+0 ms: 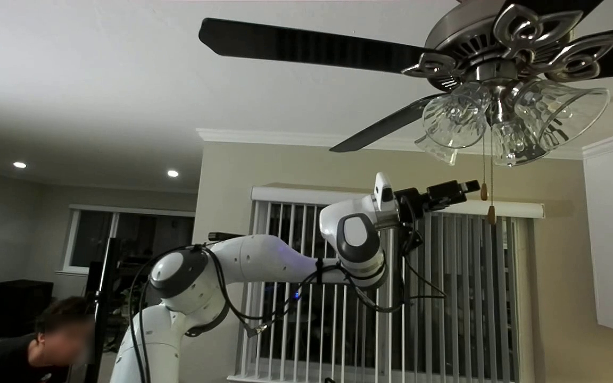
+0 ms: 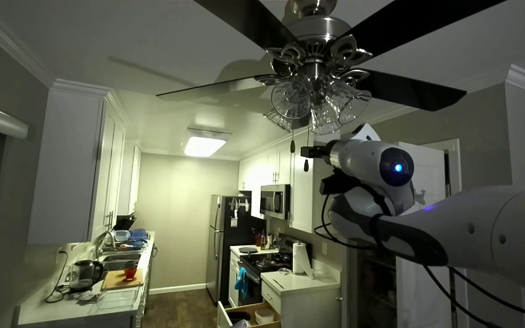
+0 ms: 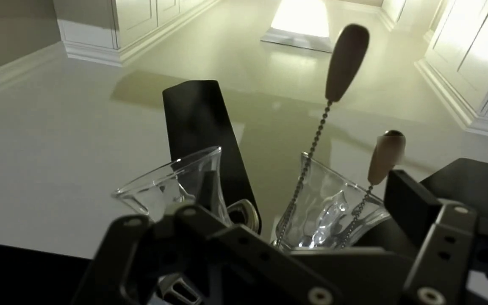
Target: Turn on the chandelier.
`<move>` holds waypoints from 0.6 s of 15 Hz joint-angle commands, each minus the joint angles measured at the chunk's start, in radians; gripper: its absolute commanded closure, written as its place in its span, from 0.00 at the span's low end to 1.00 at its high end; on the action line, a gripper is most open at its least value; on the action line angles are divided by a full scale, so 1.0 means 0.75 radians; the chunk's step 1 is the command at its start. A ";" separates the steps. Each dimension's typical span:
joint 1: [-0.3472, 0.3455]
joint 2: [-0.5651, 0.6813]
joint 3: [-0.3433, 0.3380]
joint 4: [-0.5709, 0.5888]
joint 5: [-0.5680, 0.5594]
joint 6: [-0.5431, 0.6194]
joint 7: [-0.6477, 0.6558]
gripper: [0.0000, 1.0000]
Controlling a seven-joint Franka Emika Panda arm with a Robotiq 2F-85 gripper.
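Above everything we have the chandelier (image 1: 495, 70), its dark blades (image 1: 312, 47) spread overhead and its clear glass shades (image 1: 455, 119) looking unlit to us; in both exterior views it hangs higher than the jaws. The single arm (image 1: 264, 260) is raised beneath it, and its jaws stand wide, gripping nothing. What the coming move turns on, we judge, is the pair of pull chains (image 3: 306, 169) below the shades: their long axis runs upright, while the jaws point nearly level with a slight upward tilt, so the two cross. In the wrist view (upside down here, so the chains seem to climb) both lines pass between the jaws, yet in an exterior view the pull chains (image 1: 491, 175) hang just beyond the tips, so a small forward nudge may be called for before closing. The lower brown pull (image 3: 347, 62) hangs beneath jaw level; the higher brown pull (image 3: 387, 156) is about level with them, in the wrist view partly hidden behind one side of the jaws, touching or apart we cannot tell. As for lettering, we can read no brand, label or writing anywhere
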 commanded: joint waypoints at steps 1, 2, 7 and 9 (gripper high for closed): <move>-0.052 0.063 0.064 0.038 0.014 -0.022 -0.076 0.00; -0.065 0.073 0.077 0.043 0.014 -0.031 -0.076 0.00; -0.114 0.092 0.104 0.065 0.014 -0.036 -0.077 0.00; -0.113 0.101 0.105 0.064 0.012 -0.038 -0.081 0.26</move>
